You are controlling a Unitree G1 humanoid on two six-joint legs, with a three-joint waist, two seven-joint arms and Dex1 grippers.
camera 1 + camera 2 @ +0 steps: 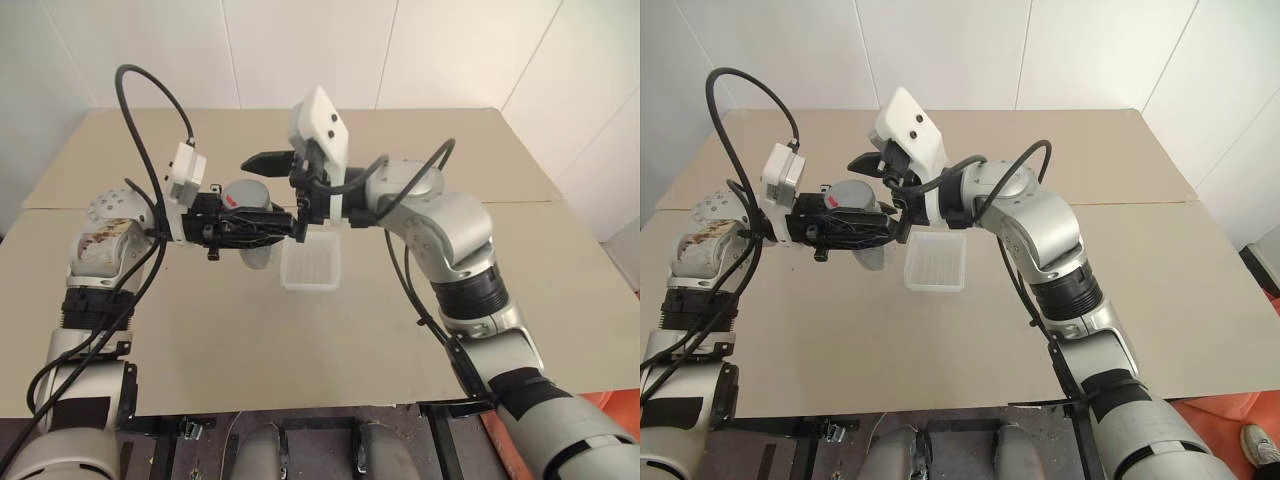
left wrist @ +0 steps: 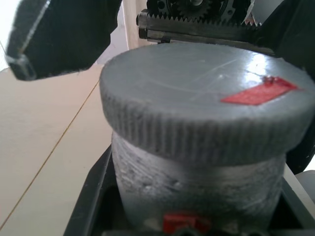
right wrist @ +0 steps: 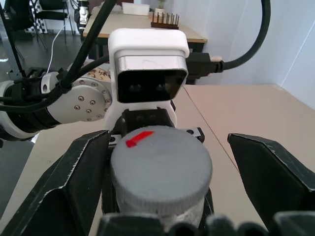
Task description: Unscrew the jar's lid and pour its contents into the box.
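Note:
My left gripper (image 1: pixel 262 228) is shut on the silvery-grey jar (image 2: pixel 197 189) and holds it above the tan table, just left of the box (image 1: pixel 310 284). The grey ribbed lid (image 3: pixel 161 164), with a red mark on top, sits on the jar. My right gripper (image 1: pixel 281 190) reaches in from the right and stands open astride the lid. One black finger (image 3: pixel 78 177) is close against the lid's side, and the other finger (image 3: pixel 268 172) stands clear of it. The box is a small translucent white tray lying flat on the table. The contents are hidden inside the jar.
The tan table (image 1: pixel 200 340) spreads wide on all sides, with a seam (image 1: pixel 570 201) running across it. White walls stand behind it. Its near edge (image 1: pixel 300 408) runs just in front of me. Something orange (image 1: pixel 610 400) lies beyond the table's right corner.

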